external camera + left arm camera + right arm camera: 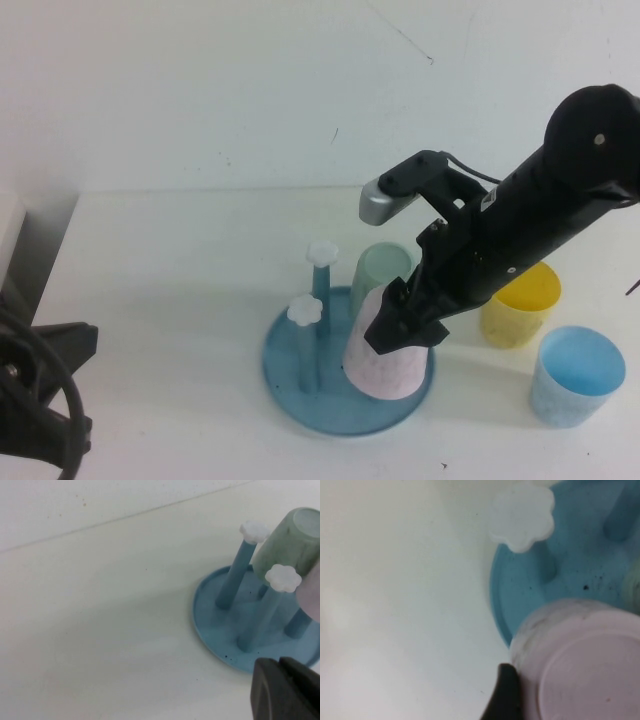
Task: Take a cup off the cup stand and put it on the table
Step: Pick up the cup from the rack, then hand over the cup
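Note:
The pale pink cup [385, 365] stands upside down over a peg at the near right of the round blue cup stand [300, 385]. My right gripper [405, 325] reaches down from the right and straddles the cup's upturned base. In the right wrist view one dark finger [506, 695] presses against the cup's [585, 665] side wall; the other finger is hidden. Two bare pegs with white flower knobs [321, 252] rise on the stand's left half. My left gripper [287, 690] is shut and empty, high over the white table [170, 300] to the left of the stand [215, 625].
A mint green cup [380, 268] sits upside down on the stand's far peg, right behind the pink one. A yellow cup [520, 305] and a light blue cup [575, 375] stand upright on the table to the right of the stand. My left gripper and wrist fill the near left corner.

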